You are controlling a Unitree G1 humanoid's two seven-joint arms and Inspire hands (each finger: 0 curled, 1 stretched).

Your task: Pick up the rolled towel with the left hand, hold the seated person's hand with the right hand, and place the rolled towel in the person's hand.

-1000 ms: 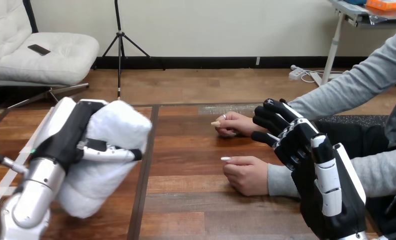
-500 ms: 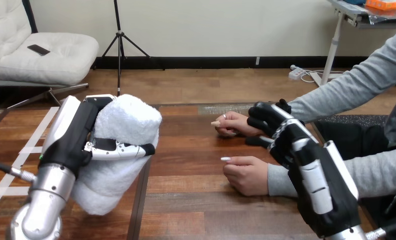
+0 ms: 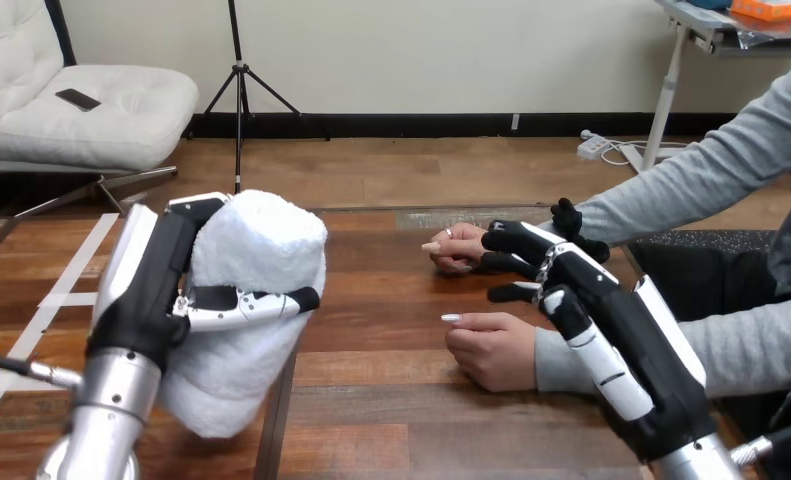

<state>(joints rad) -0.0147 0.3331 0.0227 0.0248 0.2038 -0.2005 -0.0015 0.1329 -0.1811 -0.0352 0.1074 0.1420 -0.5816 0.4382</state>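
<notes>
The towel (image 3: 256,250) looks soft, light and bulky. It is held above the tabletop (image 3: 371,300) at the left by the left hand (image 3: 156,285), whose fingers and thumb wrap its middle, probably the surest hold on a squashy roll. The right hand (image 3: 571,295) is spread and grips nothing, beside the person's farther hand (image 3: 466,245). Smooth wood planks leave room between them.

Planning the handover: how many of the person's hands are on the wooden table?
2: the farther hand, beside the robot's black-and-white right hand; the nearer hand, closer to the robot.
</notes>
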